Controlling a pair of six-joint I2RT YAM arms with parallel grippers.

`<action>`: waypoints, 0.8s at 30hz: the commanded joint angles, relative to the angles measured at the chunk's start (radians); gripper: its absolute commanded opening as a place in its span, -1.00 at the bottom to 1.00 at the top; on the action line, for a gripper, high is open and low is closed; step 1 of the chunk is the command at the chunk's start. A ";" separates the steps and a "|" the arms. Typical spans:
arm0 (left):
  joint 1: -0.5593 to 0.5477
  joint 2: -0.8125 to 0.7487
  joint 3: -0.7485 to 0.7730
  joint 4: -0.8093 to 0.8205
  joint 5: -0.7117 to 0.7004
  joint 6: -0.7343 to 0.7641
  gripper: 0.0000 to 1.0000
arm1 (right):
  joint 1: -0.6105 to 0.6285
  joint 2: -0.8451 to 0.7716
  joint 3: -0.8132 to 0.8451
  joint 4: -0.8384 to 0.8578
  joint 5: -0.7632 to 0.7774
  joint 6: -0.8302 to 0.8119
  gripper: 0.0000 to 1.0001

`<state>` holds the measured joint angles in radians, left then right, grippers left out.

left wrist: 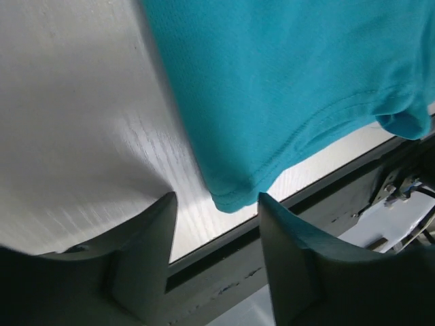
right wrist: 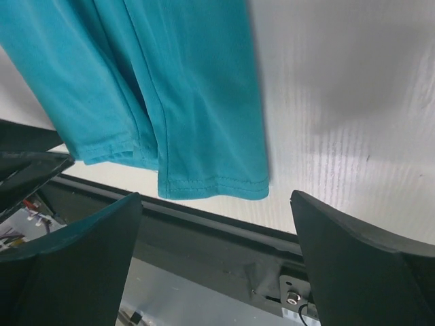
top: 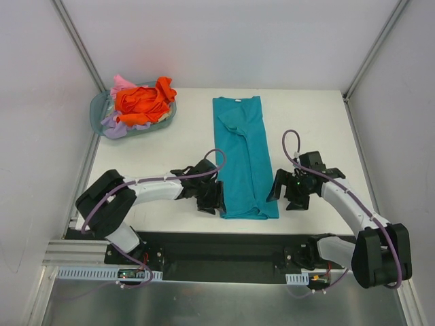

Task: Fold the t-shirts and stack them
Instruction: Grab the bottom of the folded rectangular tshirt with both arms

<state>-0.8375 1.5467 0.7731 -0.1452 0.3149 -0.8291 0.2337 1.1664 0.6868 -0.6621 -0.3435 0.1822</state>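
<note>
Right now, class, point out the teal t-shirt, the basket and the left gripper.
teal t-shirt (top: 246, 159), top view, middle of the folded cloth.
basket (top: 96, 109), top view, bare left rim.
left gripper (left wrist: 214, 202), left wrist view, midway between its open fingertips.

1. Top external: mounted high behind the arm bases, tilted down and forward. It is the distant view, taking in the whole table (top: 170, 146), with the bases along the bottom edge and the basket (top: 96, 107) at upper left.
2. Left wrist: low and very near the tabletop, looking out past the left gripper (left wrist: 217, 200) at the bottom of the frame. The teal t-shirt (left wrist: 272, 81) fills the upper right.
3. Right wrist: equally close, with the right gripper (right wrist: 216, 195) at the lower corners and the shirt at upper left.
4. Shared ground: all three views show the shirt's near hem and the table's near edge.
</note>
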 commanded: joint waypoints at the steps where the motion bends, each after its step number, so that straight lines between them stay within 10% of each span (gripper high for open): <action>1: -0.017 0.056 0.038 0.029 0.033 -0.022 -0.19 | -0.023 -0.034 -0.041 -0.013 -0.095 -0.010 0.84; 7: -0.018 0.072 0.043 0.016 0.018 -0.025 -0.42 | -0.025 0.001 -0.079 -0.014 -0.095 -0.016 0.59; 11: -0.017 0.085 0.052 -0.010 0.013 -0.027 -0.97 | -0.030 0.044 -0.081 0.012 -0.074 -0.023 0.36; 19: -0.018 0.018 0.040 -0.074 -0.042 -0.024 -1.00 | -0.031 0.131 -0.133 0.079 -0.110 -0.017 -0.07; 24: -0.021 -0.034 -0.004 -0.079 -0.034 -0.039 -1.00 | 0.004 0.087 -0.181 0.075 -0.199 -0.001 -0.87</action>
<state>-0.8455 1.5845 0.8001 -0.1913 0.3016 -0.8558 0.2134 1.2961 0.5369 -0.5861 -0.4599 0.1738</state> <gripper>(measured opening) 0.008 0.209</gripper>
